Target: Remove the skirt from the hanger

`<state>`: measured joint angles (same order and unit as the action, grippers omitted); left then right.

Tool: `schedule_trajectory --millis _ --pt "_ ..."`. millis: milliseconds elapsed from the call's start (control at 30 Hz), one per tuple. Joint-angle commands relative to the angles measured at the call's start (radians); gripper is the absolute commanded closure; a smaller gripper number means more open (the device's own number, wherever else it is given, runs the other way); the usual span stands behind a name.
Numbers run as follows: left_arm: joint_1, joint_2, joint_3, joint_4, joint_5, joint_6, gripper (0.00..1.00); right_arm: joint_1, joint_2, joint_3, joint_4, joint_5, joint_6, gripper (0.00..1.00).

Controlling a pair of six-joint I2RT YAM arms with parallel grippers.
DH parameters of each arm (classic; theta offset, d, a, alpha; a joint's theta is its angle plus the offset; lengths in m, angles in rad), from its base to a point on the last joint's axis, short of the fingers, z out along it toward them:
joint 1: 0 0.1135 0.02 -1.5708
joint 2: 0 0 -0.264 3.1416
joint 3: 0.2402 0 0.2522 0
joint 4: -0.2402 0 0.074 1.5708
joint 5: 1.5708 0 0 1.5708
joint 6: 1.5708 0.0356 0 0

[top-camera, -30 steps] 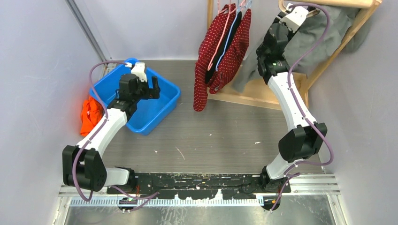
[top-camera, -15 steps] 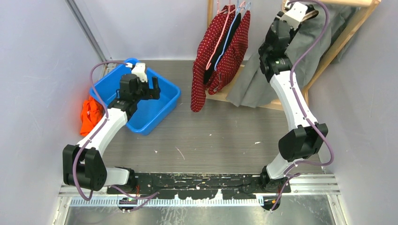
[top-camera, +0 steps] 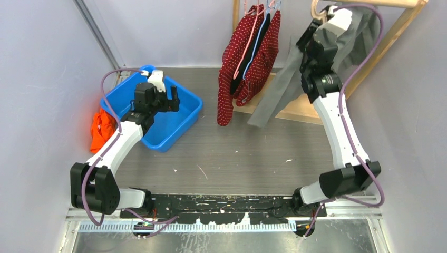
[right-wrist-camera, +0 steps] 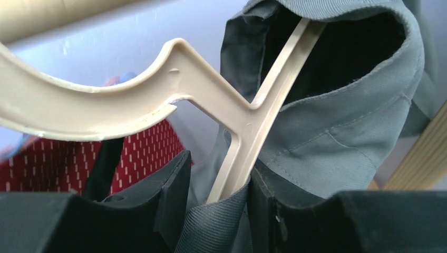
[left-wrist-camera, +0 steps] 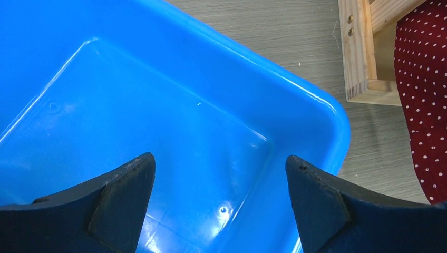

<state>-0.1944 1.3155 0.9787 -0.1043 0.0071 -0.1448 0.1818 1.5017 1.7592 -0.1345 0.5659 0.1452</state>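
Observation:
The grey skirt hangs on a beige plastic hanger at the top right, under the wooden rail. My right gripper is up at the hanger's neck. In the right wrist view it is shut on the skirt's waistband, with the hanger's arm pinched between the fingers. The hanger's hook curves left above them. My left gripper is open and empty over the blue bin. In the left wrist view it hovers above the bin's floor.
A red polka-dot garment hangs on pink and blue hangers left of the skirt. The wooden rack's base lies on the floor below. An orange cloth lies left of the bin. Grey walls close in on both sides.
My right arm has turned and moved a little with the skirt and hanger. The skirt's hem has swung out to the left. The left arm has not moved.

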Motion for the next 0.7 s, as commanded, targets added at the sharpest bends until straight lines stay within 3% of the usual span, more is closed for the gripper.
schedule_trajectory --millis 0,267,533,667 --pt "-0.001 -0.005 0.042 0.02 -0.004 -0.003 0.07 0.02 -0.146 -0.158 -0.018 -0.107 0.136 0.99" --pt "-0.002 -0.013 0.027 0.034 0.025 -0.033 0.07 0.072 -0.352 -0.373 -0.126 -0.201 0.276 0.99" --pt "-0.003 -0.037 0.025 0.033 0.059 -0.053 0.08 0.109 -0.511 -0.337 -0.387 -0.497 0.385 0.99" --pt "-0.005 -0.077 0.032 0.023 0.106 -0.07 0.08 0.109 -0.56 -0.252 -0.554 -0.699 0.344 0.99"
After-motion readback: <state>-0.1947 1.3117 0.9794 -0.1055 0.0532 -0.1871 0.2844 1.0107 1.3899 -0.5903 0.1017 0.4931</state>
